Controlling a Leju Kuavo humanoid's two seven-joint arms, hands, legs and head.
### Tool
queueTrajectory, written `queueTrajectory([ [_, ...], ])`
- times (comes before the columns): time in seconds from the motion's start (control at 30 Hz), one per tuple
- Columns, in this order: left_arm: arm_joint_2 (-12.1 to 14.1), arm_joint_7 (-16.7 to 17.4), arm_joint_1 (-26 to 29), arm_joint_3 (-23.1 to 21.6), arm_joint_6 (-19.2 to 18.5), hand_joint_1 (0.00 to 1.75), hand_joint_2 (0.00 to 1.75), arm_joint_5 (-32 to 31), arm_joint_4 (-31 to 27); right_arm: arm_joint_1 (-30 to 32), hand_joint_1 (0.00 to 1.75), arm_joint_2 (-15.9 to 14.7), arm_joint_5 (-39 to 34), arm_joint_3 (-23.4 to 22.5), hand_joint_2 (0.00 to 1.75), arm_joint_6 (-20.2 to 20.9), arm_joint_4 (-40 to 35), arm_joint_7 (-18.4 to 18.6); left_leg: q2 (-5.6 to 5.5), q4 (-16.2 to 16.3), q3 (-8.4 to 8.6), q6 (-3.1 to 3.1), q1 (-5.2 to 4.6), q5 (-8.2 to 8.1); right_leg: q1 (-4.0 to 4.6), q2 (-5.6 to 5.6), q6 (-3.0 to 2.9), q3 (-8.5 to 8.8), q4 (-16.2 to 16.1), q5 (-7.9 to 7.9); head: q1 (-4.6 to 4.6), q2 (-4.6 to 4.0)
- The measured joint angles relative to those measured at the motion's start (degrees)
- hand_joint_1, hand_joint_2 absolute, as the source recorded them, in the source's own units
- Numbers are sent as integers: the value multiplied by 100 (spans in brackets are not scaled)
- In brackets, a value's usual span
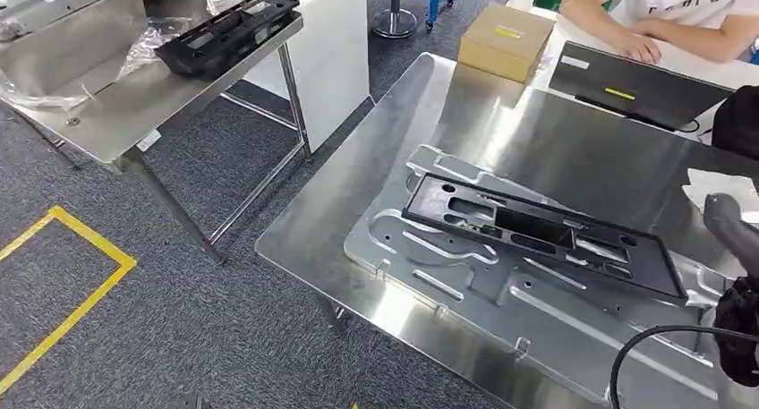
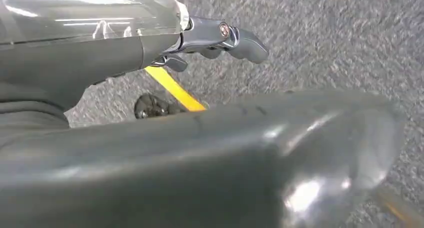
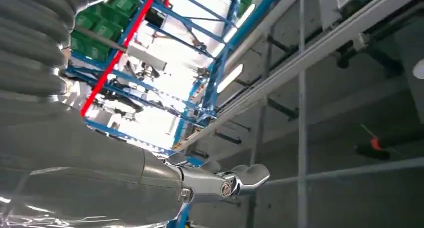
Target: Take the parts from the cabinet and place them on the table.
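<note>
A black plastic frame part (image 1: 537, 233) lies flat on a grey stamped metal panel (image 1: 447, 288) on the steel table (image 1: 501, 132) in front of me. A second black part (image 1: 228, 31) rests on the steel stand (image 1: 116, 114) at the far left. My right hand (image 1: 734, 239) shows at the table's right edge, beside the frame part's near end and holding nothing. In the right wrist view, the right hand (image 3: 220, 183) points up at the ceiling with bare fingers. My left hand (image 2: 215, 38) hangs over the grey carpet with nothing in it.
A person sits at the far right with a forearm (image 1: 626, 33) on a white desk, behind a black laptop (image 1: 635, 87). A cardboard box (image 1: 506, 40) stands at the table's far corner. Yellow floor tape (image 1: 72, 284) marks the carpet at the left. Clear plastic wrap (image 1: 54, 78) lies on the stand.
</note>
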Motion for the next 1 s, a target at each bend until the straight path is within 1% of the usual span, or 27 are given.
queueTrajectory([
  [0.03, 55, -2, -6, 4, 9, 0, 0, 2, 0, 22, 0, 28, -11, -2, 0, -11, 0, 0, -24, 96, -69, -88, -50, -66, 71, 62, -81, -24, 69, -83, 13, 0],
  [0.07, 37, -11, 6, 4, 0, 0, 0, 15, 0, 53, 0, 37, -20, -13, 0, -59, -22, 20, -30, 141, -70, -122, -57, -56, 60, 101, -286, -58, 148, -101, 7, -2],
  [0.1, 31, -19, 3, 9, -15, 0, 0, 22, 0, 86, 0, 63, -37, -20, 0, -126, -22, 54, -25, 120, -42, -140, -47, -53, 78, 91, -336, -81, 176, -132, -5, 0],
  [0.17, 24, -39, 2, 48, -63, 0, 0, 26, 0, 104, 0, 107, -61, -44, 0, -279, -15, 135, -26, 101, -49, -191, -18, -60, 90, 90, -439, -97, 211, -153, -4, 0],
  [0.2, 13, -42, 3, 59, -68, 0, 0, 26, 0, 151, 0, 122, -88, -66, 0, -352, -13, 155, -12, 194, -61, -182, -7, -156, 101, 81, -494, -98, 203, -154, -9, -2],
  [0.23, 15, -42, -4, 85, -68, 0, 0, 28, 0, 225, 0, 140, -114, -116, 0, -426, -4, 153, 4, 483, -192, -137, -28, -373, 126, 70, -521, -100, 201, -150, -11, 0],
  [0.3, 13, -44, 1, 103, -66, 0, 0, 28, 0, 383, 0, 157, -173, -217, 0, -514, 37, 142, 3, 1434, -616, -61, -103, -875, 188, 45, -583, -125, 200, -136, -9, 0],
  [0.33, 13, -42, 9, 114, -64, 0, 0, 35, 0, 457, 0, 166, -197, -266, 0, -533, 63, 135, 2, 1849, -805, -19, -147, -1030, 238, 40, -612, -142, 200, -124, -9, 0],
  [0.37, 11, -42, 18, 122, -63, 0, 0, 37, 0, 515, 0, 168, -216, -308, 0, -546, 85, 133, 1, 2020, -885, 38, -192, -1037, 286, 40, -636, -156, 200, -109, -9, 0],
  [0.4, 11, -42, 27, 131, -63, 0, 0, 44, 0, 559, 0, 170, -240, -359, 0, -564, 114, 133, 1, 1912, -829, 121, -244, -915, 337, 42, -663, -169, 200, -91, -9, 0],
  [0.43, 7, -42, 26, 133, -63, 0, 0, 68, 0, 584, 0, 168, -251, -411, 0, -588, 140, 133, 0, 1564, -653, 229, -309, -708, 390, 48, -689, -184, 200, -72, -9, 0],
  [0.5, 9, -39, 21, 136, -63, 0, 0, 122, 0, 619, 0, 157, -258, -515, 0, -627, 177, 136, -8, 587, -143, 497, -461, -287, 462, 62, -737, -202, 190, -20, -9, 0],
  [0.53, 48, -35, 8, 142, -63, 0, 0, 122, 0, 668, 0, 157, -267, -580, 0, -643, 199, 136, 21, 342, -40, 606, -502, -348, 482, 49, -721, -201, 187, 10, 0, 0],
  [0.57, 13, -37, 6, 142, -68, 0, 0, 118, 0, 710, 0, 131, -277, -649, 0, -658, 216, 136, 60, 297, -61, 572, -522, -246, 460, 50, -691, -203, 175, 35, 0, -2],
  [0.6, 11, -33, 1, 149, -70, 0, 0, 120, 0, 771, 0, 127, -293, -702, 0, -678, 241, 138, 55, 295, -82, 548, -544, -221, 423, 34, -646, -219, 163, 79, 2, 0],
  [0.63, 11, -33, 2, 162, -70, 0, 0, 120, 0, 819, 0, 127, -293, -745, 0, -686, 258, 138, 51, 285, -94, 555, -554, -175, 393, 27, -610, -219, 134, 128, 0, 0],
  [0.67, 11, -35, 16, 173, -68, 0, 0, 120, 0, 844, 0, 123, -293, -773, 0, -686, 262, 136, 52, 212, -103, 566, -558, -93, 394, 29, -576, -212, 83, 197, 0, 0],
  [0.7, 2, -33, 19, 179, -70, 0, 0, 120, 0, 871, 0, 107, -293, -807, 0, -686, 271, 135, 70, 85, -98, 546, -488, 54, 400, 31, -556, -239, 117, 160, 2, -2],
  [0.73, 2, -33, 14, 181, -72, 0, 0, 120, 0, 891, 0, 87, -293, -855, 0, -688, 282, 133, 80, 21, -126, 551, -494, 146, 399, 42, -504, -288, 206, -106, 2, -2],
  [0.77, 2, -33, 12, 192, -72, 0, 0, 125, 0, 897, 0, 74, -291, -881, 0, -695, 293, 138, 89, 10, -201, 585, -487, 216, 381, 41, -471, -355, 474, -453, 0, -2],
  [0.8, -4, -33, 11, 201, -83, 0, 0, 122, 0, 920, 0, 65, -286, -896, 0, -704, 297, 138, 94, 15, -287, 565, -485, 278, 358, 40, -431, -445, 867, -793, 2, -2],
  [0.83, -11, -33, 11, 221, -98, 0, 0, 125, 0, 973, 0, 61, -286, -916, 0, -713, 302, 144, 96, 20, -372, 558, -484, 337, 329, 38, -395, -522, 1272, -1021, 2, 0],
  [0.87, -26, -33, 15, 229, -112, 0, 0, 127, 0, 1026, 0, 61, -280, -940, 0, -719, 308, 146, 96, 33, -456, 545, -480, 391, 304, 37, -362, -544, 1550, -1075, 2, 0],
  [0.9, -28, -33, 19, 232, -116, 0, 0, 127, 0, 1066, 0, 59, -275, -966, 0, -719, 315, 153, 96, 53, -546, 529, -470, 442, 282, 36, -333, -477, 1622, -970, 2, -2],
  [0.93, -41, -33, 24, 236, -120, 0, 0, 129, 0, 1093, 0, 57, -267, -992, 0, -719, 321, 166, 97, 89, -645, 502, -450, 487, 258, 35, -300, -283, 1460, -760, 2, -2],
  [0.97, -52, -33, 25, 238, -125, 0, 0, 129, 0, 1112, 0, 44, -221, -1010, 0, -723, 324, 181, 96, 132, -735, 473, -430, 521, 237, 34, -269, 11, 1105, -571, 2, -2],
  [1.0, -57, -33, 25, 243, -127, 0, 0, 129, 0, 1123, 0, 24, -153, -1025, 0, -739, 323, 219, 94, 191, -812, 438, -415, 545, 216, 35, -238, 360, 647, -500, 2, -2],
])
